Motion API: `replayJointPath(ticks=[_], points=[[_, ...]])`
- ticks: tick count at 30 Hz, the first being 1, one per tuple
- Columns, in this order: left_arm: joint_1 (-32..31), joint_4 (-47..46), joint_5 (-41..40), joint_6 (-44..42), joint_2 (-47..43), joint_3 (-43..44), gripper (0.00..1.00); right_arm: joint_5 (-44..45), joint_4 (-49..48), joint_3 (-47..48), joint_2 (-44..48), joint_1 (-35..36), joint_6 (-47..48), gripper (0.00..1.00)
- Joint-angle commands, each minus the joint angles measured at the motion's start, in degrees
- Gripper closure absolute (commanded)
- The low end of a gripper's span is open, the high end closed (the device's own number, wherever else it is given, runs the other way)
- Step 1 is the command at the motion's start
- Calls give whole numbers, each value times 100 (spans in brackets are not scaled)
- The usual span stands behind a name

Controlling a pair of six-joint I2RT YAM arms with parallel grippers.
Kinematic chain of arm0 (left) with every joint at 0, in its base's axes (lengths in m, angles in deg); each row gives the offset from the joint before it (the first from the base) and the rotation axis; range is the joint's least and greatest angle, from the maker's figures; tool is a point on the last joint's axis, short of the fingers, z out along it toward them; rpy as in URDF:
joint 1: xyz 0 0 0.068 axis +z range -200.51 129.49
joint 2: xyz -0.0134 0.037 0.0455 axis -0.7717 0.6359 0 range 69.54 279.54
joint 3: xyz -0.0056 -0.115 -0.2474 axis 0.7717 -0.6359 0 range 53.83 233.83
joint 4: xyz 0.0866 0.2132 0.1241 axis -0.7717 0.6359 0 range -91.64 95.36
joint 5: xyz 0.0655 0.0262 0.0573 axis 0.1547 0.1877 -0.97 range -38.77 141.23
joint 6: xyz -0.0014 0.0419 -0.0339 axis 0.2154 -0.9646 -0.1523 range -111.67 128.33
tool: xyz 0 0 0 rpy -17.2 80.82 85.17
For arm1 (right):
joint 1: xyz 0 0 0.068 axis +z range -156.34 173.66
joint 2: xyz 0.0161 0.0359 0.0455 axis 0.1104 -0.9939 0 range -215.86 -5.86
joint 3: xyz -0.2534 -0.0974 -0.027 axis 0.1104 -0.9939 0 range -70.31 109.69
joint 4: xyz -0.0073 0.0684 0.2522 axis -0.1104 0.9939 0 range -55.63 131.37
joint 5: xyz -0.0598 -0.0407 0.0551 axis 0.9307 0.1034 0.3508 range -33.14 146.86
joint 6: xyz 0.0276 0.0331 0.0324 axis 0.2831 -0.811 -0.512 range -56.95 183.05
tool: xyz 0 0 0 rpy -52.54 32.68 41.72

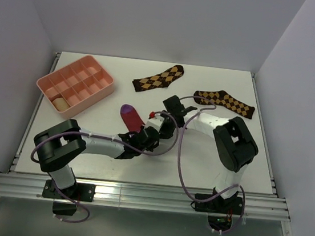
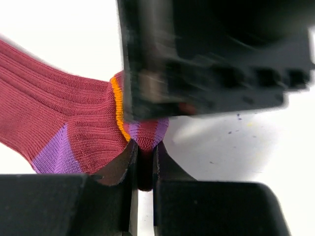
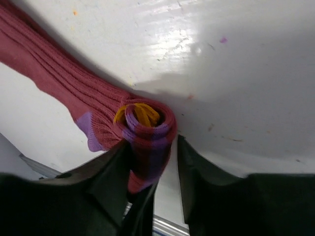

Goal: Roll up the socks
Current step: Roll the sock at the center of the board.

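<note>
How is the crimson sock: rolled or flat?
Partly rolled: the crimson sock has its cuff end coiled at the right gripper; the rest lies flat.

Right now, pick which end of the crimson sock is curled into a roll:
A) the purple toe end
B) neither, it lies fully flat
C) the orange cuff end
C: the right wrist view shows the orange cuff coiled at the core of the roll on the crimson sock, while the purple toe lies flat in the top view.
</note>
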Motion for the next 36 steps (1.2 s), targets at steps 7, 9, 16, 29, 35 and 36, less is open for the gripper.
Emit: replayJointPath(ticks=[7,9,16,29,35,36], points=[[994,-64,2432,1304,-611,-276,99,314,-1395,-1034,1378,-156,-269,35],[1249,-169,2819,1472,-612,-364,100,455,-1561,-1236,1563,-165,-331,33],[2014,-810,4366,2456,-349,-865,99,499,-2222,-1825,1705,-156,-595,31],[2647,-899,5070,3099,161,-1041,99,482,-2556,-1553,940,72,-674,32],[2744,-820,5175,3213,311,-1015,99,657,-2310,-1421,694,231,-656,34],[2753,-846,5202,3231,329,-1050,99,666,-2301,-1430,677,231,-674,34]])
